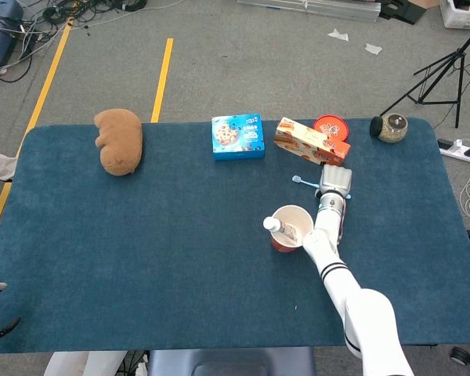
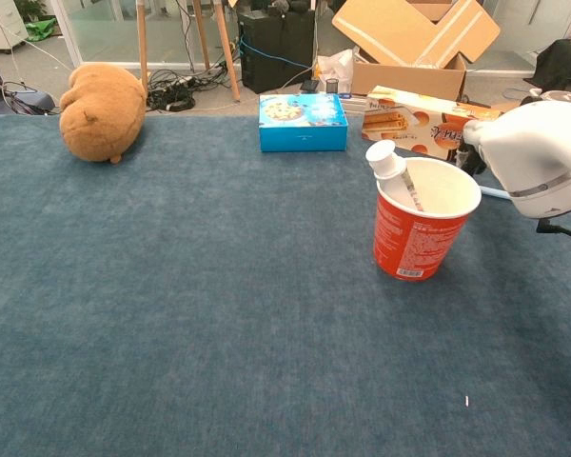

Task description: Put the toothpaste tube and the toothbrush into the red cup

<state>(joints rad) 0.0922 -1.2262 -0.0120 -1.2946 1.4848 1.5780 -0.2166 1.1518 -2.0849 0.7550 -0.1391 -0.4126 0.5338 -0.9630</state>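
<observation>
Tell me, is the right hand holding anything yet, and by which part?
Cannot be told: the right hand sits over the toothbrush handle, its fingers hidden.

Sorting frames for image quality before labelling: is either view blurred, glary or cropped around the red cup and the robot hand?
Head view: sharp, evenly lit, soft shadows, no glare; red cup and right robot hand fully in frame, toothbrush small. Chest view: cup crisp, but the right arm is cut by the frame edge and hides the hand.
</observation>
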